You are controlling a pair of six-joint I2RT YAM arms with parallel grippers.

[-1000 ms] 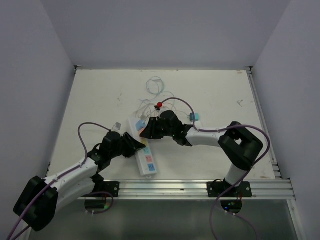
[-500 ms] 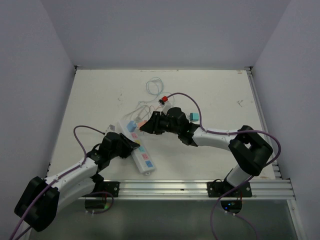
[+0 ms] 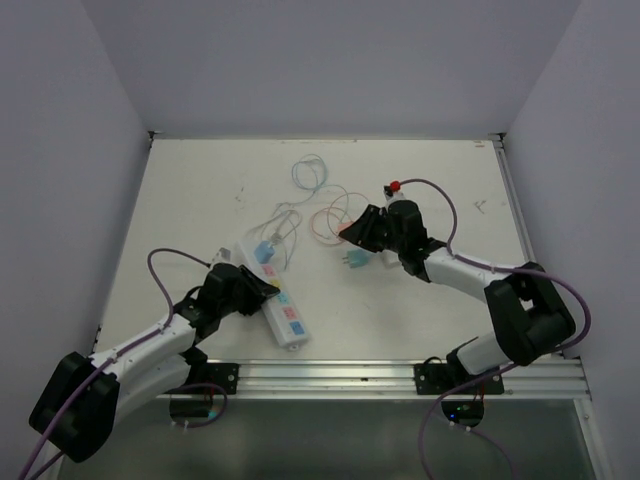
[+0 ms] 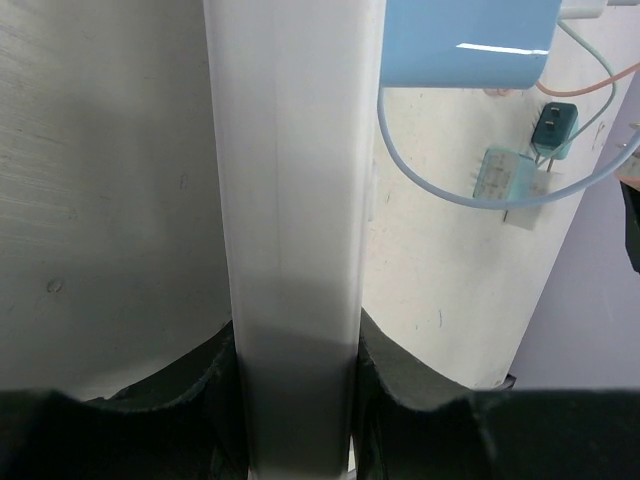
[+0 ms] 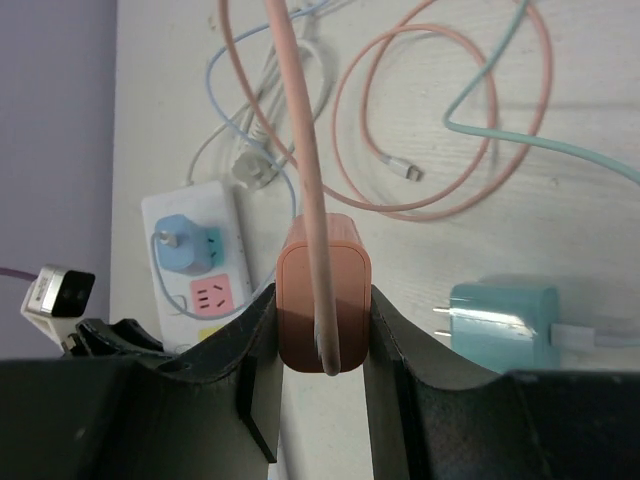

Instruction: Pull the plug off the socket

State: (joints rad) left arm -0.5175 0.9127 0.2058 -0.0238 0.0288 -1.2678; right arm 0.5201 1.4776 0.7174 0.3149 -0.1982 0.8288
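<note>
Two things matter on this step, as far as I can judge: keeping the power strip (image 4: 290,180) pinned flat, and getting the orange plug (image 5: 325,262) clear without the orange cable (image 5: 300,130) dragging through the other leads. The plug looks fully out to me, held well apart from the strip over the middle of the table (image 3: 200,190). So I'd call the pull itself done, and what's left is setting the plug down somewhere tidy. I'd lower it straight and gently near the teal plug (image 5: 500,312) lying loose just beside it rather than swing it sideways, because the orange cable loops over a tangle of thin wires and could snag. The right gripper (image 5: 322,320) is clamped tight on the orange plug, one finger on each flat side, with the cable running up between them. The left gripper (image 4: 292,350) is squeezed onto the strip's body partway along, fingers on both long sides. A blue plug (image 5: 180,245) sits in the far outlet, so I wouldn't slacken that left hold carelessly.
</note>
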